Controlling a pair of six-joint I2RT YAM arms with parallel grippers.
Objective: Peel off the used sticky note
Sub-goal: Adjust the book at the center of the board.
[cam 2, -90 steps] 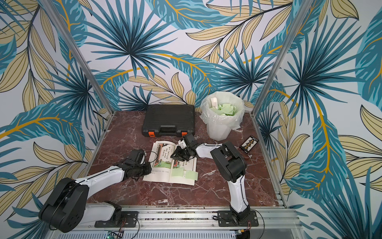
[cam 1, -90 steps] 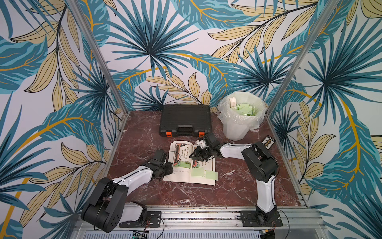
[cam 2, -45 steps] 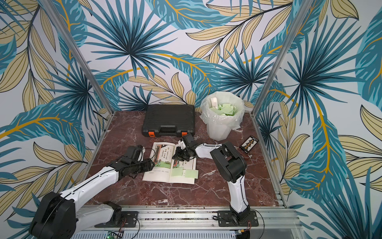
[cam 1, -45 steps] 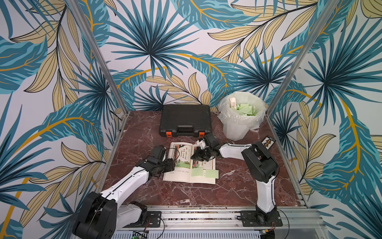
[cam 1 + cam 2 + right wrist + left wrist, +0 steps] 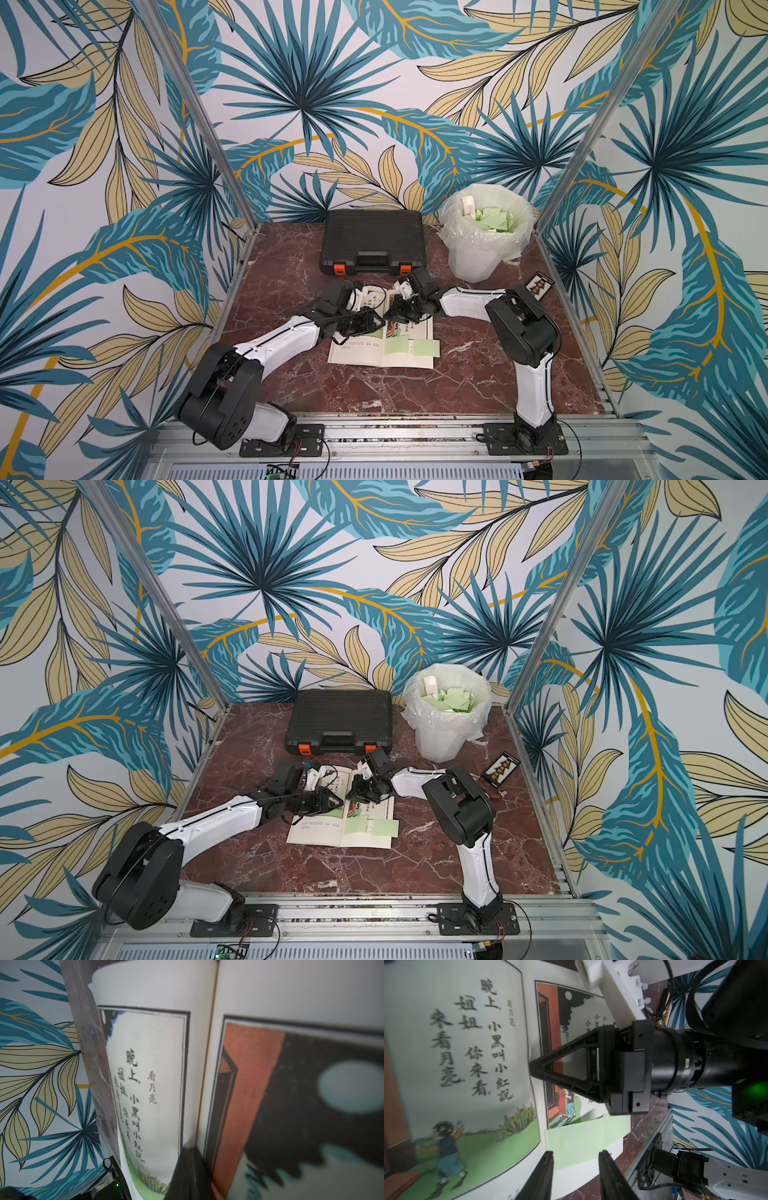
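An open picture book (image 5: 353, 355) lies on the marble table, and two green sticky notes (image 5: 397, 344) (image 5: 426, 347) sit on its right page near the front edge. My left gripper (image 5: 376, 323) hovers over the left page close to the spine. In the left wrist view it (image 5: 576, 1153) is open with nothing between its fingers, and a sticky note (image 5: 583, 1138) lies just beyond the tips. My right gripper (image 5: 392, 318) is shut, its tip (image 5: 532, 1066) touching the book at the fold between the pages (image 5: 155, 1064).
A black tool case (image 5: 372, 241) stands behind the book. A white bin (image 5: 486, 249) lined with a bag and holding green notes is at the back right. A small black card (image 5: 539, 286) lies by the right wall.
My left arm has swung from the book's left edge to over the left page near the spine, and its jaws have opened. My right gripper has shut and stayed at the fold.
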